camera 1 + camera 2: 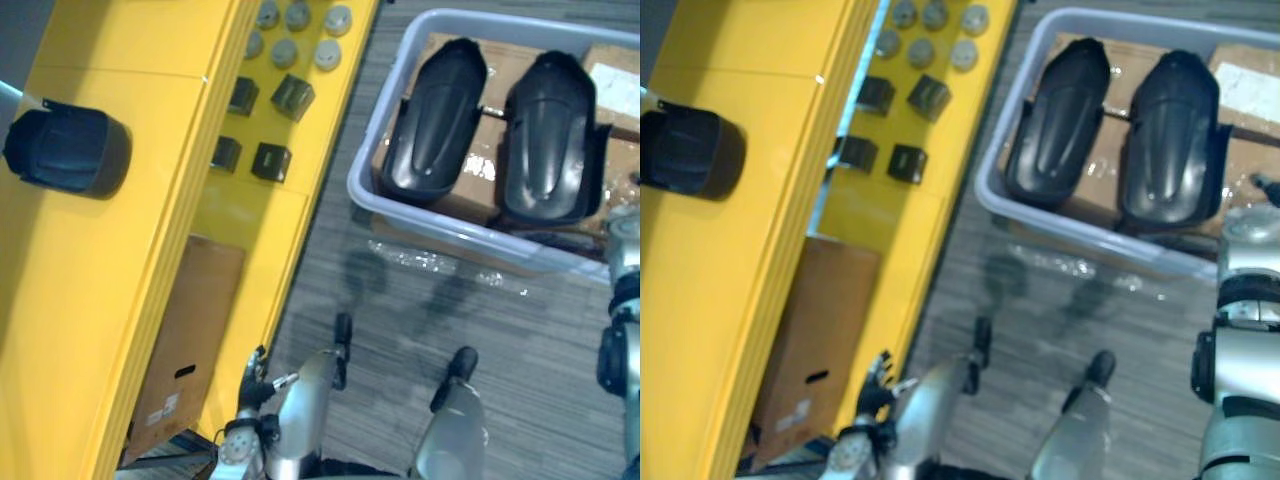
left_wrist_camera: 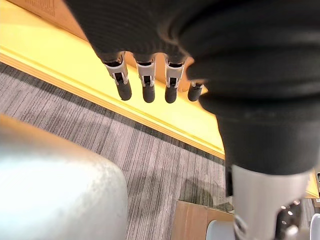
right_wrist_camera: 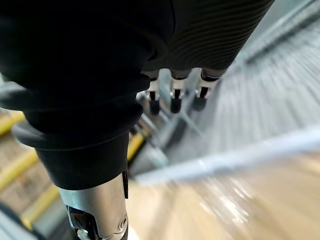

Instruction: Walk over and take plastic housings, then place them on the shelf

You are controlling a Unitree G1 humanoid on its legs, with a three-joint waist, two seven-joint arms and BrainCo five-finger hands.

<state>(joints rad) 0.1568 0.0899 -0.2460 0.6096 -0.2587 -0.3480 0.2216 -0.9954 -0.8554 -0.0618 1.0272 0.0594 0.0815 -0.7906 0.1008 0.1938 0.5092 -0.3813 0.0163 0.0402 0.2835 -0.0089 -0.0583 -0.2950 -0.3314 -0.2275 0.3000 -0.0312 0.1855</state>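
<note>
Two black plastic housings lie side by side on cardboard boxes inside a grey bin on the carpet at the upper right. A third black housing rests on the top board of the yellow shelf at the left. My left hand hangs low beside the shelf's yellow edge, its fingers straight and holding nothing. My right hand hangs with its fingers straight and empty too. The left hand is well short of the bin; the right is over its right part.
A lower shelf board carries small black boxes and grey discs. A brown cardboard box stands under the shelf at the lower left. Grey carpet lies between the shelf and the bin.
</note>
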